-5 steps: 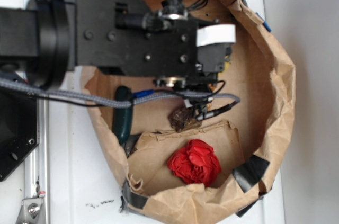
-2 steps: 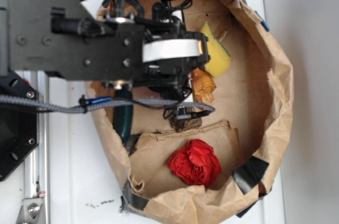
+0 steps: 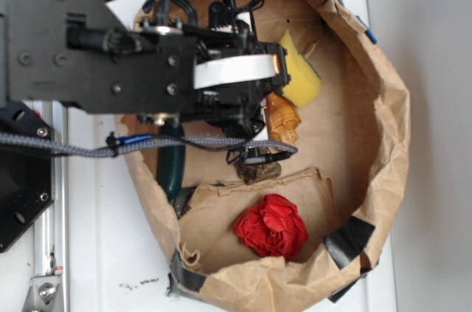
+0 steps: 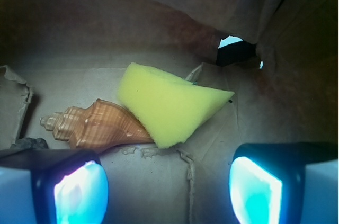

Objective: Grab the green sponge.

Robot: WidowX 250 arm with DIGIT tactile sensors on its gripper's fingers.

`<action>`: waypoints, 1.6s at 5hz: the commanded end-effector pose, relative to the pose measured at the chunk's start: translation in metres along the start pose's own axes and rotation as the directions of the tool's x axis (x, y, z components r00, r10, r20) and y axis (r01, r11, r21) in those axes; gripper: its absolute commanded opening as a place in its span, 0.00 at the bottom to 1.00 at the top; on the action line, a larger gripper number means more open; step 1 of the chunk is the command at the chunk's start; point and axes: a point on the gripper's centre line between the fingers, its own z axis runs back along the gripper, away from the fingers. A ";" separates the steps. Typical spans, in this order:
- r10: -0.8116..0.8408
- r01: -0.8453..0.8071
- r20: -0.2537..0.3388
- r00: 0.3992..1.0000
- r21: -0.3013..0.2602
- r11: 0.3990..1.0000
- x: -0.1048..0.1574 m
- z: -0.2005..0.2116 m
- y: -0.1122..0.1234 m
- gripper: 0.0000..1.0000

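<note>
We're looking straight down on a white tabletop [image 3: 96, 253], smooth and evenly lit, with a few small dark scuff marks near its lower edge. Along the left side runs a silver metal rail [image 3: 53, 201], ending in a bracket with a bolt at the bottom corner. To the right, the white surface gives way to a plain pale grey strip [image 3: 442, 135], the seam between them running top to bottom. The light is bright and flat, hardly any shadow on the open surfaces. From the wrist view the surroundings turn dim and brownish, with one small bright gap [image 4: 231, 40] letting daylight through at the upper right.
</note>
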 end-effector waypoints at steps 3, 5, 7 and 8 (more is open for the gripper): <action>-0.362 0.383 0.145 0.921 -0.165 0.909 0.026 0.007 0.011 1.00; -0.422 0.432 0.112 0.900 -0.102 0.896 0.024 -0.012 0.015 1.00; -0.465 0.473 0.113 0.878 -0.063 0.879 0.024 -0.026 0.016 1.00; -0.460 0.470 0.117 0.880 -0.068 0.880 0.023 -0.026 0.018 1.00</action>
